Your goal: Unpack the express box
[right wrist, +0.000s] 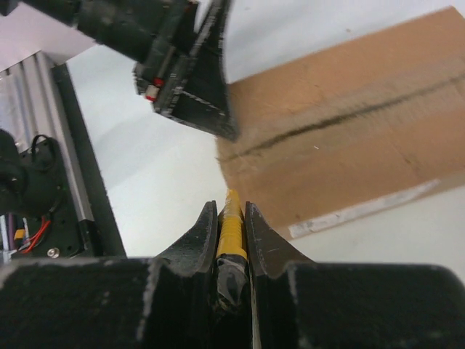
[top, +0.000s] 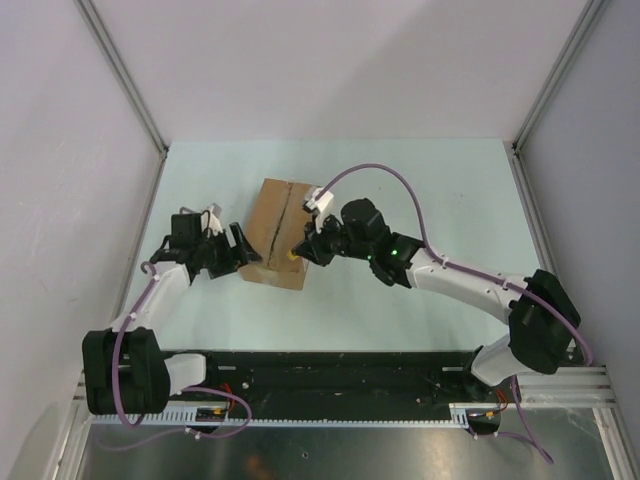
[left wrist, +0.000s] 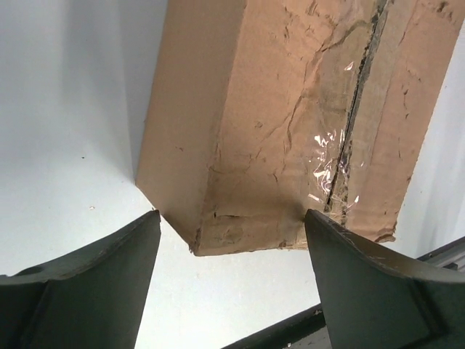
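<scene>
Brown express box (top: 280, 232), taped centre seam up, lies just ahead of both grippers. Left gripper (top: 243, 252), jaws wide apart, brackets its near corner. Right gripper (right wrist: 231, 207) is clamped on a slim yellow tool (right wrist: 232, 229); best steady the box, then trace the seam shallowly.

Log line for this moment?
left pincer: open, at express box corner | right pincer: shut on yellow tool near seam end | box: flaps closed, tape on seam
</scene>
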You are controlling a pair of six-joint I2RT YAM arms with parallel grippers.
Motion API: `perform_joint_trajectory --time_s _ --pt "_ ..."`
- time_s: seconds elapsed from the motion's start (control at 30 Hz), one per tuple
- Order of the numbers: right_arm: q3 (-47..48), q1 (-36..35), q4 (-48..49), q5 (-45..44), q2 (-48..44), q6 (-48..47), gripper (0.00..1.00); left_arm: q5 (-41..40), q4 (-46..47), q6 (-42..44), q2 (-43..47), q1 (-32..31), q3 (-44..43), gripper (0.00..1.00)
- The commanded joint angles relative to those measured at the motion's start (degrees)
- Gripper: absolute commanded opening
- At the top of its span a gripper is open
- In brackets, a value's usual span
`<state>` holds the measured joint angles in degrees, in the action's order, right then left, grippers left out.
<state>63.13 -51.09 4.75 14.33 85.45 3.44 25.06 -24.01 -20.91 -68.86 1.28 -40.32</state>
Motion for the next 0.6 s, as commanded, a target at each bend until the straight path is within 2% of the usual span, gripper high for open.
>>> perform_joint_trajectory --time_s 0.0,0.17,0.3,0.57 --pt "4.54 -2.43 5.08 2.99 2.17 -3.27 0.00 -2.38 -0.95 0.26 3.03 -0.14 -3.10 0.86" --pt "5.95 -3.49 6.67 2.99 4.72 -5.29 0.00 -2.91 -0.78 -1.50 4.52 -0.14 -3.37 0.89" --pt "6.56 -4.10 8.77 3.42 6.31 -6.43 0.00 -4.83 -0.86 -2.82 4.52 -0.05 -2.67 0.89" --pt "7.18 -6.92 11.50 2.37 9.91 -13.89 0.00 -6.51 -0.95 -5.90 5.84 2.15 -0.82 0.75"
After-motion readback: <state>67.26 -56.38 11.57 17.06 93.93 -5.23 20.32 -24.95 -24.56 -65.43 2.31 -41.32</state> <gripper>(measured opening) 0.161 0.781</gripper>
